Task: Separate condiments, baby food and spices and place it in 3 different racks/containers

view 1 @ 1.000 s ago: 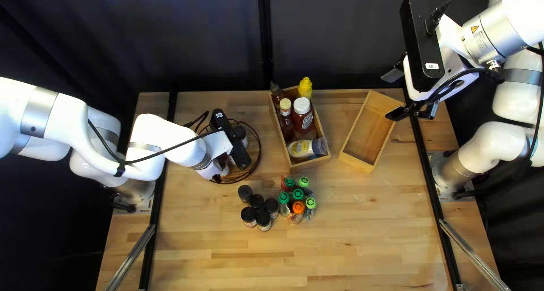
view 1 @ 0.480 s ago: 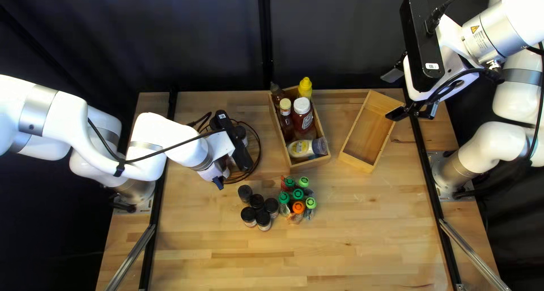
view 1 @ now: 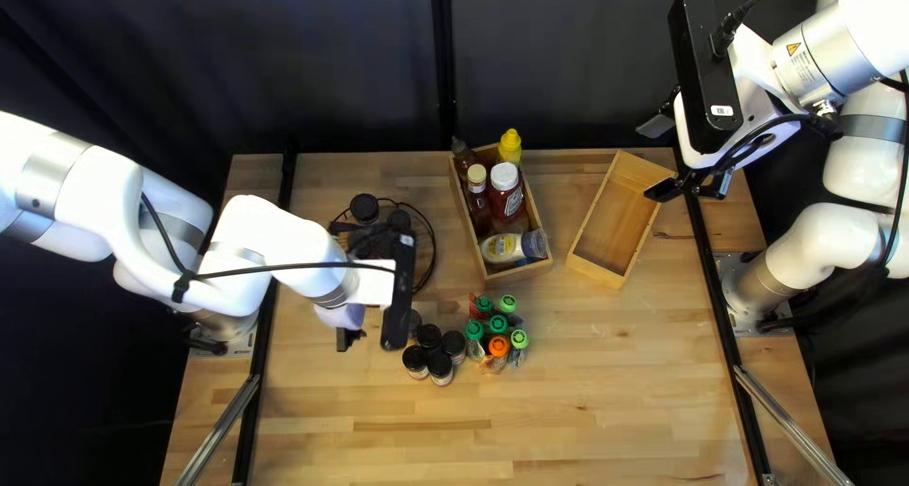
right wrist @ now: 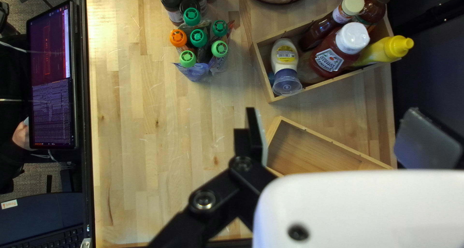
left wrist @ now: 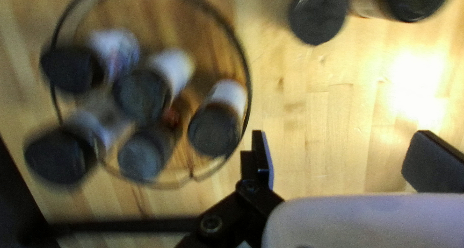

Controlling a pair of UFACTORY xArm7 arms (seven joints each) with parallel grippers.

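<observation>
My left gripper is over the table left of several loose black-lidded jars. In its wrist view the left gripper stands open, nothing between its fingers, beside a round wire rack holding several black-lidded jars. My right gripper hangs high near the back right; in its wrist view the right gripper is open and holds nothing. Sauce bottles fill one wooden box. The second wooden box has nothing inside. Green- and orange-capped pouches cluster beside the loose jars.
Beyond the table's near edge, the right wrist view has a screen, a person's hand and a laptop. A dark curtain hangs behind the far edge. Metal rails flank the table.
My left gripper has swung away from the wire rack toward the near edge, uncovering more black-lidded jars there. The right arm, the boxes and the pouches have stayed put.
</observation>
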